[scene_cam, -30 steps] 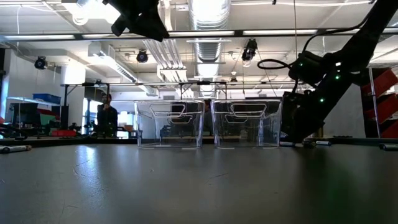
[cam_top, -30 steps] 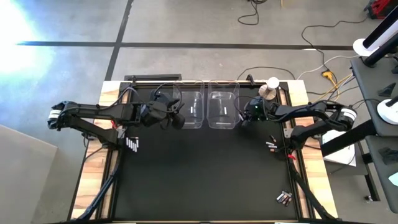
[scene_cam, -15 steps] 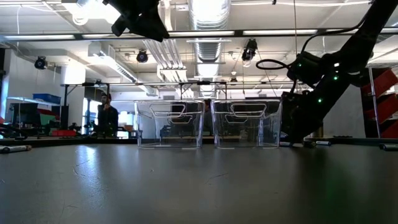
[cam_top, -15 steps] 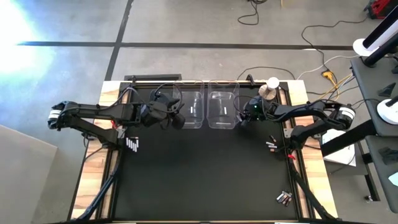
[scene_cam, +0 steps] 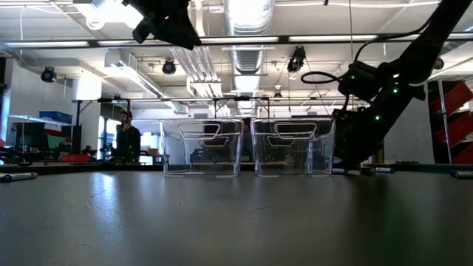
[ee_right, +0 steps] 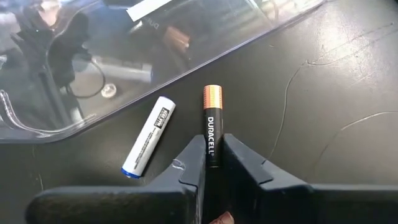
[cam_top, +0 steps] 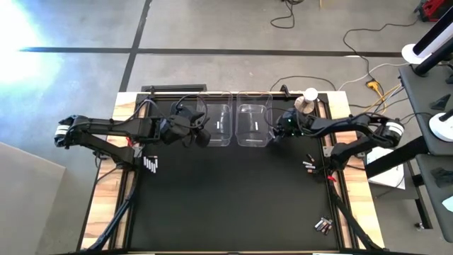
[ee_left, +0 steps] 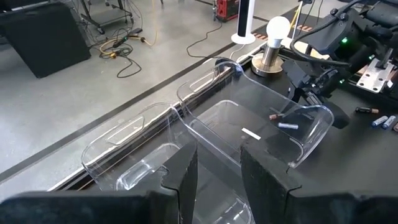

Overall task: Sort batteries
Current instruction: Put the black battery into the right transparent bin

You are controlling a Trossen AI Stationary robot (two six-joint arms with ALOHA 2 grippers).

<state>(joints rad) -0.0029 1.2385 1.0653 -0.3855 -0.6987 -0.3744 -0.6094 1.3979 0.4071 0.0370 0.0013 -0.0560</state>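
A: Where is the right gripper (ee_right: pixel 211 163), and what is it doing?

B: It sits low on the black table (cam_top: pixel 233 198), just beside the right-hand clear bin (cam_top: pixel 253 125) on the side away from the other bin. Its fingers are clamped on a dark battery (ee_right: pixel 212 129) with a copper end; the cell sticks out from between them toward the bin wall.

A: Any other cells near that bin?

B: A white battery (ee_right: pixel 148 136) with a blue tip lies on the table just beside the gripped one, close to the bin's wall, untouched. Through the clear bin the left wrist view shows these same two cells (ee_left: pixel 282 121), outside it.

A: And the left gripper (ee_left: pixel 217 163)?

B: It hangs above the left-hand bin (cam_top: pixel 216 124), which stands just beside the right-hand bin. Its fingers stand apart with nothing between them.

A: More batteries farther off?

B: A small group (cam_top: pixel 309 163) lies on the table well apart from the right-hand bin, toward the right arm's base, and another (cam_top: pixel 323 225) farther still, near the table's corner
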